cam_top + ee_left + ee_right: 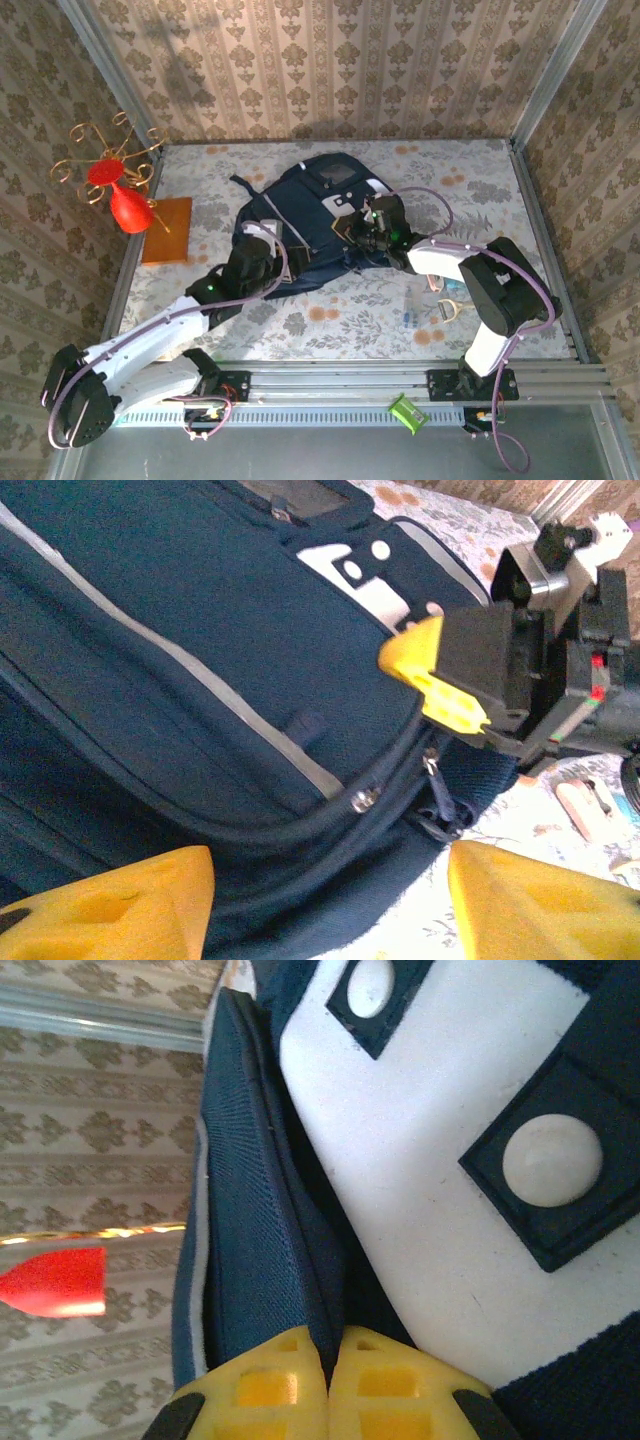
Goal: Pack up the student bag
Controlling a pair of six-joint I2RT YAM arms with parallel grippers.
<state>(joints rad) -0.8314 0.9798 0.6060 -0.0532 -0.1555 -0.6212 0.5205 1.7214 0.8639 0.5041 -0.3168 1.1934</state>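
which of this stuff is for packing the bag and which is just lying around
For the job: large dark navy fabric backpack; right gripper pinching its fold; open left gripper.
Lying about: red vase; flat orange board; small green block.

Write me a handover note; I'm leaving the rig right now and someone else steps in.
Left gripper: open, holding nothing, poised over the student bag near its zip.
Right gripper: shut, pinching bag fabric beside the white patch.
The bag lies flat mid-table; small items lie on the table by the right arm.
Done: bag gripped. Left: open it, probably load those items, close it.
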